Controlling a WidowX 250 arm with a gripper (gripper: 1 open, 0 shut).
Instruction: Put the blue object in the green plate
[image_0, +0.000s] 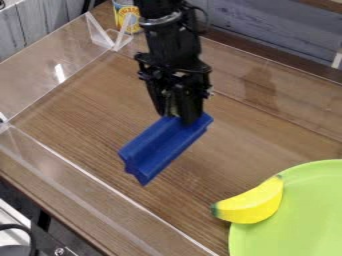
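"Blue bar (166, 146) gripped yet?"
"Yes, the gripper (181, 103) clasps its upper end, seemingly lifted; carrying and release remain. The green plate (297, 222) lies well apart, toward the camera."

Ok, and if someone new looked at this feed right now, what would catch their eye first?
Probably the lime-green plate, big and bright in the lower right corner, with the yellow banana at its upper-left edge. Then the royal-blue bar near the middle, slanting down to the left from the shut jaws of the black gripper, which reaches in from the top.
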